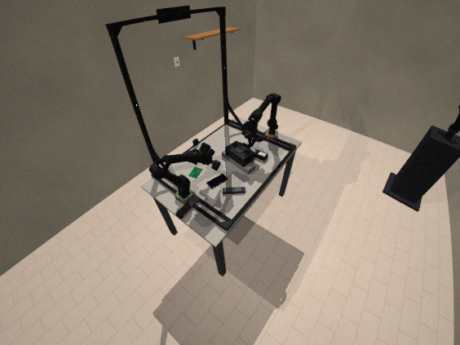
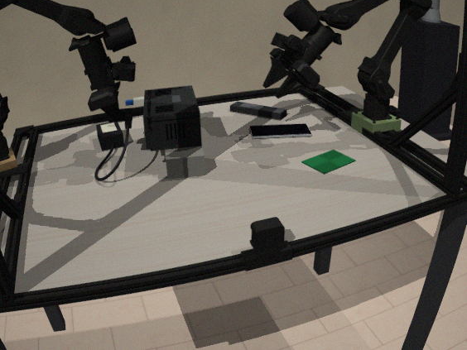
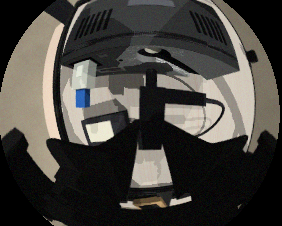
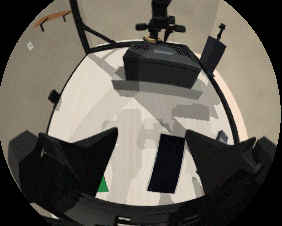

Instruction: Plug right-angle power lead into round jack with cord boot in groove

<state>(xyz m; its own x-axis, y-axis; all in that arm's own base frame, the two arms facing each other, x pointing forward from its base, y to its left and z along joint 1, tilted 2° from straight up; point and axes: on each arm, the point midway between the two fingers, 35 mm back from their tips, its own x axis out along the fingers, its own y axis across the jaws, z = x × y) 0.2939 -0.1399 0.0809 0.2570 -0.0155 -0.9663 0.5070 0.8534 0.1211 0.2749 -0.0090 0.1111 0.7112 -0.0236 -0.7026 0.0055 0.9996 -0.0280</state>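
Observation:
The dark appliance [image 1: 240, 156] [image 2: 175, 122] [image 3: 150, 30] [image 4: 160, 70] stands on the table. In the left wrist view its back shows a round jack and a groove. My left gripper [image 3: 149, 123] is shut on the black right-angle plug [image 3: 151, 107]. The barrel points at the appliance's back and stands clear of the jack. The cord boot [image 3: 187, 97] sticks out sideways, and the slack cord [image 2: 98, 175] [image 3: 223, 111] loops below. The power brick [image 2: 111, 141] [image 3: 120, 121] lies beside the appliance. My right gripper [image 2: 272, 90] [image 4: 153, 132] is open, empty and raised.
A pale piece with a blue end [image 2: 129, 102] [image 3: 83, 98] is at the appliance's back. A black flat slab [image 1: 217, 180] [image 2: 281, 131] [image 4: 166, 162], a dark grey bar [image 1: 234, 190] [image 2: 258, 111] and a green square [image 1: 196, 172] [image 2: 329, 161] lie on the right arm's side.

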